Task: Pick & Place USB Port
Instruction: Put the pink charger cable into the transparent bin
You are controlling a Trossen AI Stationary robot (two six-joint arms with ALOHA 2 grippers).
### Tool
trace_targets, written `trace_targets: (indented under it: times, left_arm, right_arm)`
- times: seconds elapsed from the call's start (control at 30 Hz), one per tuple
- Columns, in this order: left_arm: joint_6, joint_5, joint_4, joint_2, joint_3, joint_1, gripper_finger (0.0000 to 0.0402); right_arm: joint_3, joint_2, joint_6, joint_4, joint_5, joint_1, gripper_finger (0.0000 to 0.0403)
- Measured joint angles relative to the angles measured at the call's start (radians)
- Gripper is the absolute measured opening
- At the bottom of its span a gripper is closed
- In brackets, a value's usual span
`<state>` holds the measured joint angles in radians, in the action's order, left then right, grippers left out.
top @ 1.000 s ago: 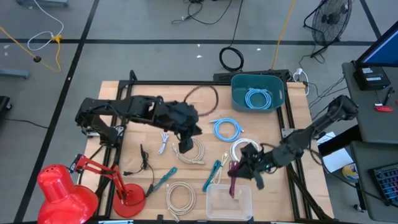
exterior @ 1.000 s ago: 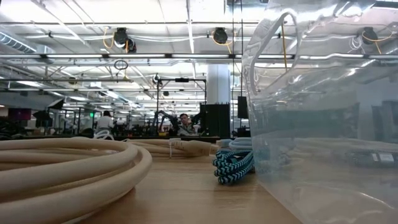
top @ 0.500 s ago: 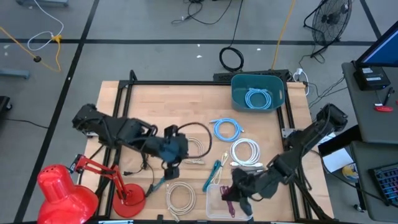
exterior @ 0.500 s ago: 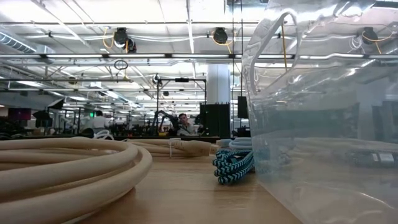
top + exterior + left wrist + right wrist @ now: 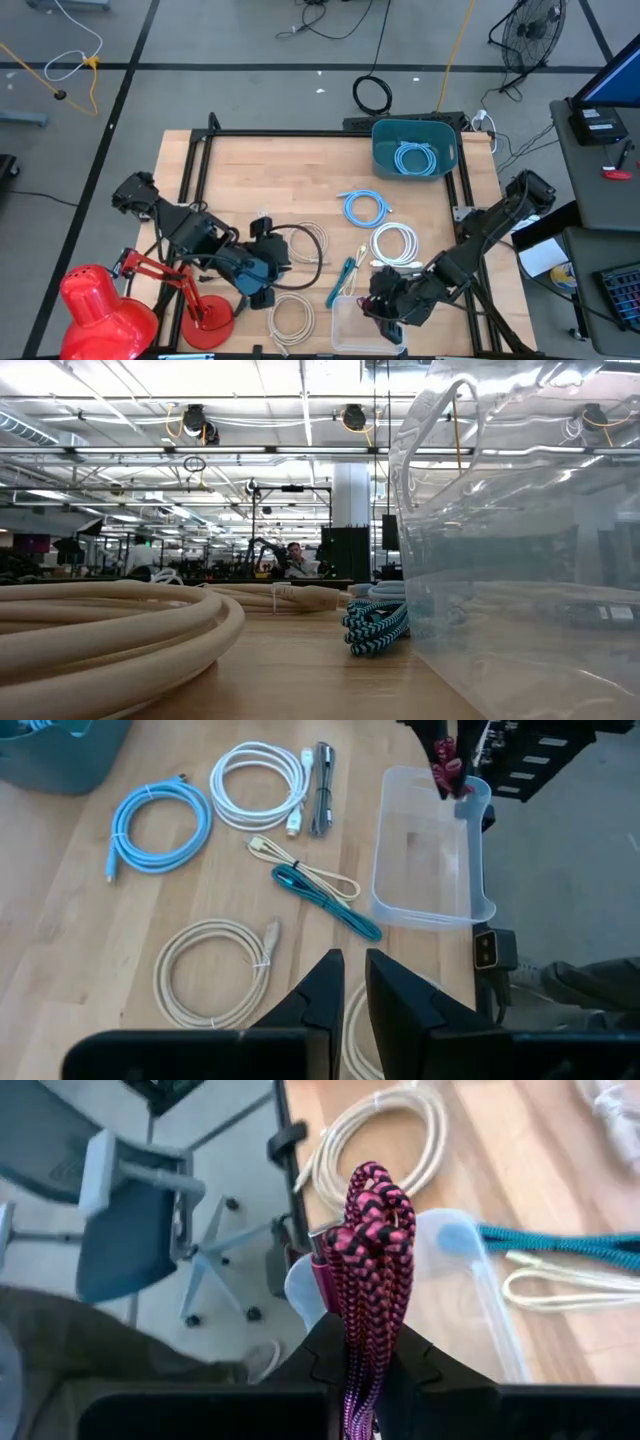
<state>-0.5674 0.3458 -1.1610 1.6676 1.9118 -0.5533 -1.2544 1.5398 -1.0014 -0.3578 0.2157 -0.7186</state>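
Since a second ago both arms have swung toward the near edge of the pale plywood surface (image 5: 300, 165): the right hand (image 5: 378, 308) has carried its cable from beside the white coil to over the clear plastic bin (image 5: 345, 325), and the left arm has drawn back from mid-surface toward the red lamp (image 5: 95, 305).

In the right wrist view the right hand (image 5: 362, 1342) is clamped on a bundle of braided USB cable (image 5: 372, 1245), woven in a pink-and-black herringbone and folded into a thick hank that stands up between the two dark fingers. Behind it lies the rounded, translucent rim of the bin (image 5: 470, 1260), so the cable hangs above the bin's corner (whether it touches the rim I cannot tell).

The left hand (image 5: 262, 272) is raised near the front left, its forearm stretched across from the surface's left side. In its own view the left hand (image 5: 345, 982) has its fingers nearly together with only a thin slit between them, nothing gripped.

Scattered cables include a cream coil (image 5: 213, 970), a white coil (image 5: 262, 785), a light blue coil (image 5: 158, 823) and a straight teal braided cable (image 5: 325, 900). A deep teal tub (image 5: 414, 148) holds another pale blue loop.
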Motion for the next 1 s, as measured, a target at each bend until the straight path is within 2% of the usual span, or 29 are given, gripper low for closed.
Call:
trace_targets:
  times: [0.1, 0.4, 0.5, 0.77, 1.0]
  left_arm:
    - [0.000, 0.004, 0.000, 0.000, 0.000, 0.000, 0.0047]
    - [-0.004, 0.006, -0.004, 0.000, 0.000, 0.001, 0.0047]
    - [-0.004, 0.006, -0.004, 0.000, 0.000, 0.001, 0.0047]
    - [-0.005, 0.006, -0.004, 0.000, 0.000, 0.001, 0.0046]
    - [-0.015, 0.005, -0.004, 0.000, 0.000, -0.003, 0.0046]
  right_arm:
    - [-0.002, 0.000, 0.016, -0.002, -0.034, 0.005, 0.0013]
    - [-0.001, 0.000, 0.047, -0.006, -0.039, 0.005, 0.0012]
    - [-0.025, 0.001, 0.070, -0.090, -0.039, 0.005, 0.0012]
    - [-0.206, 0.002, 0.198, -0.424, -0.034, 0.067, 0.0012]
    - [-0.283, 0.006, 0.335, -0.411, -0.034, 0.099, 0.0011]
